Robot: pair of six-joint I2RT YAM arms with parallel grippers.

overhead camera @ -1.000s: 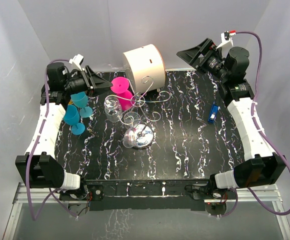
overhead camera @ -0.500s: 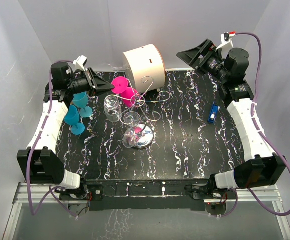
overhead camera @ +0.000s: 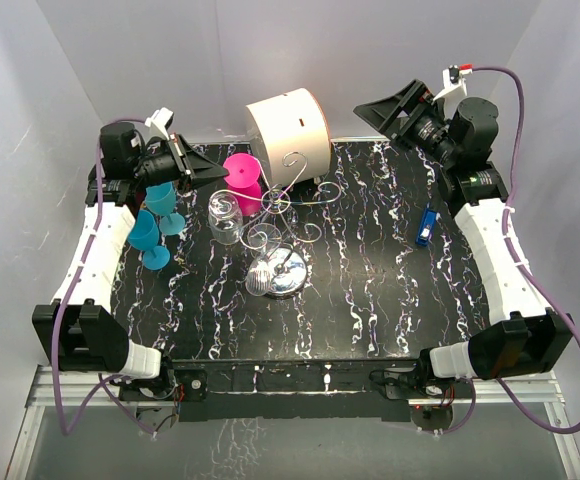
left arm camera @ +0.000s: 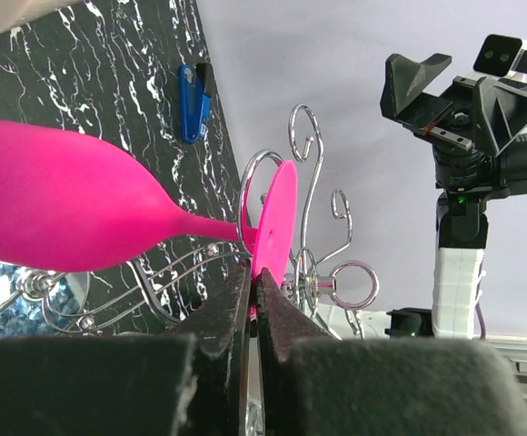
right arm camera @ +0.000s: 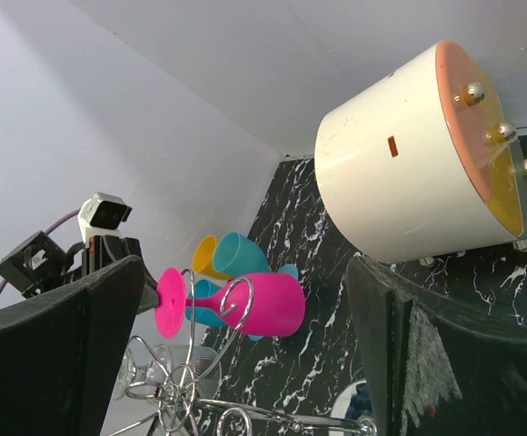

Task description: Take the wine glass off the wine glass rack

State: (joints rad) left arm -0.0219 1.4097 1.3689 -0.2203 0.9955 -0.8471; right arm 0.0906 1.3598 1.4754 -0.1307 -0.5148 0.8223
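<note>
A pink wine glass (left arm camera: pixel 73 213) hangs upside down on the silver wire wine glass rack (overhead camera: pixel 288 205), its stem through a scroll arm (left arm camera: pixel 259 177). My left gripper (left arm camera: pixel 256 277) is shut on the lower rim of the glass's round foot (left arm camera: pixel 277 218). From above, that gripper (overhead camera: pixel 218 175) sits just left of the pink glass (overhead camera: pixel 243 176). A clear glass (overhead camera: pixel 225 218) also hangs on the rack, over the chrome base (overhead camera: pixel 288 274). My right gripper (overhead camera: pixel 378 110) stands open at the back right, far from the rack, facing the pink glass (right arm camera: pixel 263 304).
A white drum (overhead camera: pixel 288 128) lies on its side right behind the rack. Teal glasses (overhead camera: pixel 155 218) stand on the table at the left, with a yellow one (right arm camera: pixel 204 257) among them. A small blue object (overhead camera: pixel 425 226) lies at the right.
My left gripper's jaws have closed onto the pink glass's foot after reaching slightly right toward it. The right arm has stayed still.
</note>
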